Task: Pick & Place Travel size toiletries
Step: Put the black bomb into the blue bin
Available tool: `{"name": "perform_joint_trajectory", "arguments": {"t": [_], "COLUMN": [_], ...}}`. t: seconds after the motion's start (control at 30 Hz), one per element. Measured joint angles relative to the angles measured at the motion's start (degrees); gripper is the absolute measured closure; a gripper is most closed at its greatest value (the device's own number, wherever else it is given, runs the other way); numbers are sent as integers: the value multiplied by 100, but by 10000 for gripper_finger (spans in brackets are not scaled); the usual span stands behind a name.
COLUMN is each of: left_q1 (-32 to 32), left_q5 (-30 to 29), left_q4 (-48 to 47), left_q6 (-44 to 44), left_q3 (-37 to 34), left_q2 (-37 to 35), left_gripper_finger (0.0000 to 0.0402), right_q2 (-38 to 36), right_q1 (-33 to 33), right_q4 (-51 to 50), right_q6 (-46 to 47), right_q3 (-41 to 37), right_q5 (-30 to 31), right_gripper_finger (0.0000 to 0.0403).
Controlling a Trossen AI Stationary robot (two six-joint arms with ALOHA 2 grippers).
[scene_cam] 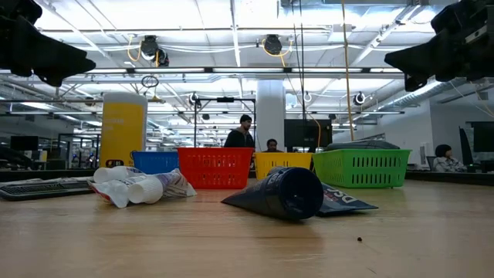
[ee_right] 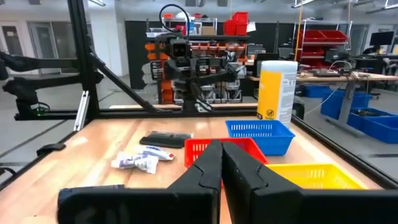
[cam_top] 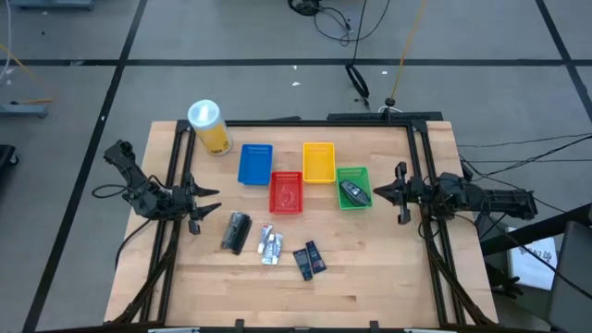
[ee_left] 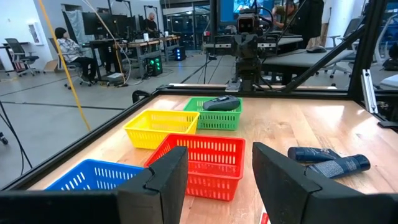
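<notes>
High view: one dark grey rounded piece point(cam_top: 351, 192) already lies in my green basket point(cam_top: 352, 173), and the red basket point(cam_top: 286, 192) looks empty. The blue basket point(cam_top: 255, 164) and yellow basket point(cam_top: 318, 162) look bare. The rest waits on the worktop point(cam_top: 370, 268) in front of the baskets: a flat black item, the silvery-white mini tubes point(cam_top: 269, 244) just beside it, and the dark blue packets point(cam_top: 310, 259) further right. So I judge the job barely begun, with most pieces left.

My left fingers point(cam_top: 196, 206) stand apart, holding nothing, near the flat black item. My right fingers point(cam_top: 400, 194) are pressed together, empty, beside the green basket.

The baskets are rigid plastic lattice. The mini tubes look crinkled and soft; the dark blue packets are smooth, tapering from a round cap to a flat end. The worktop is pale wood planking.
</notes>
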Motion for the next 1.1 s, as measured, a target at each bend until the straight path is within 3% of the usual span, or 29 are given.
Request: {"name": "perform_joint_trajectory", "arguments": {"t": [0.2, 0.57, 1.1], "left_q1": [-2, 1, 0], "left_q5": [-2, -2, 0], "left_q4": [0, 0, 129], "left_q6": [0, 2, -330], "left_q3": [0, 0, 0], "left_q2": [0, -1, 0], "left_gripper_finger": [222, 222, 222], "right_q2": [0, 2, -2], "right_q1": [0, 2, 2], "right_q4": [-4, -505, -709], "right_q6": [-406, -272, -437], "right_q3": [0, 0, 17], "right_q5": [9, -312, -271], "right_gripper_finger": [403, 403, 403]}}
